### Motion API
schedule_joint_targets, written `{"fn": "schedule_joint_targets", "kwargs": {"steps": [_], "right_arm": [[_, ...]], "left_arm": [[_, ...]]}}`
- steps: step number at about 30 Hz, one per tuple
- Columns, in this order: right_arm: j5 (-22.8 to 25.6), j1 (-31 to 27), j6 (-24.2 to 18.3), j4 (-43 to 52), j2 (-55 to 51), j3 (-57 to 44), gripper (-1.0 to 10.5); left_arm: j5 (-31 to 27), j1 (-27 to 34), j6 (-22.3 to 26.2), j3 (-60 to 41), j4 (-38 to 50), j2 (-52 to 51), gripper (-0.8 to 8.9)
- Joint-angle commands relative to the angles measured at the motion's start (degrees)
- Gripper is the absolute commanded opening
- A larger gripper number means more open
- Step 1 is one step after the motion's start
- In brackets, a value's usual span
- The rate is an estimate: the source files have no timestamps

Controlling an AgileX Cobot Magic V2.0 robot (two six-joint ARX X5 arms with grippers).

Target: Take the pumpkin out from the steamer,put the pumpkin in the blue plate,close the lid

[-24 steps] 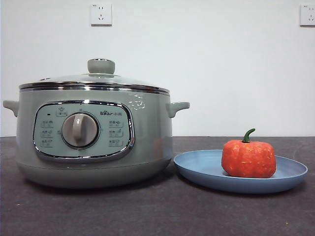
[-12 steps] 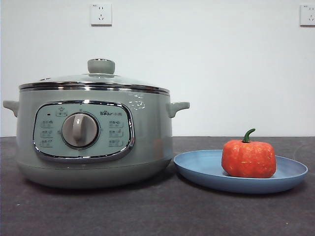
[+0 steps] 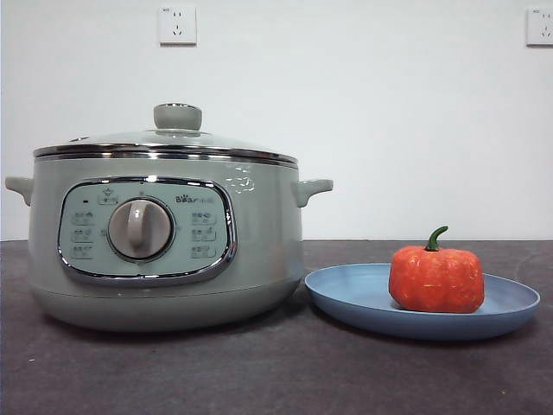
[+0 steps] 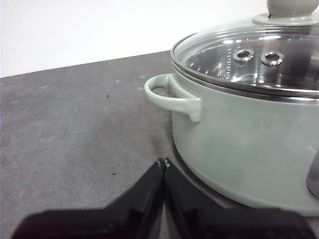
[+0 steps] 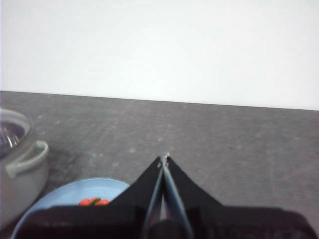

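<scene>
The sage-green steamer (image 3: 164, 251) stands at the left of the front view with the glass lid (image 3: 168, 138) seated on its chrome rim. To its right the orange-red pumpkin (image 3: 436, 277) rests upright in the blue plate (image 3: 346, 294). Neither arm shows in the front view. My left gripper (image 4: 163, 162) is shut and holds nothing, beside the steamer (image 4: 249, 139) near its side handle; the lid (image 4: 259, 59) shows there too. My right gripper (image 5: 164, 158) is shut and holds nothing, above the table just past the blue plate (image 5: 65, 196), where a sliver of the pumpkin (image 5: 93, 201) shows.
The dark grey table (image 3: 276, 372) runs to a white wall with two power sockets (image 3: 177, 24). The steamer's side handles (image 3: 313, 188) stick out to opposite sides.
</scene>
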Motion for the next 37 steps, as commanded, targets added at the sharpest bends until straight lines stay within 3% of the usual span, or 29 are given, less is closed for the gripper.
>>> {"fn": "schedule_joint_targets", "kwargs": {"steps": [1, 13, 37], "right_arm": [[-2.23, -0.44, -1.49, 6.97, -1.33, -8.50, 0.0], [-2.19, -0.52, 3.96, 12.35, -2.97, -23.17, 0.0], [-1.84, -0.63, 5.31, 13.16, -2.67, -23.76, 0.0]], "left_arm": [[0.37, 0.17, -0.37, -0.90, 0.20, -0.15, -0.03], [0.33, 0.17, -0.35, -0.90, 0.20, -0.15, -0.03], [0.33, 0.17, -0.37, -0.90, 0.20, -0.15, -0.03]]}}
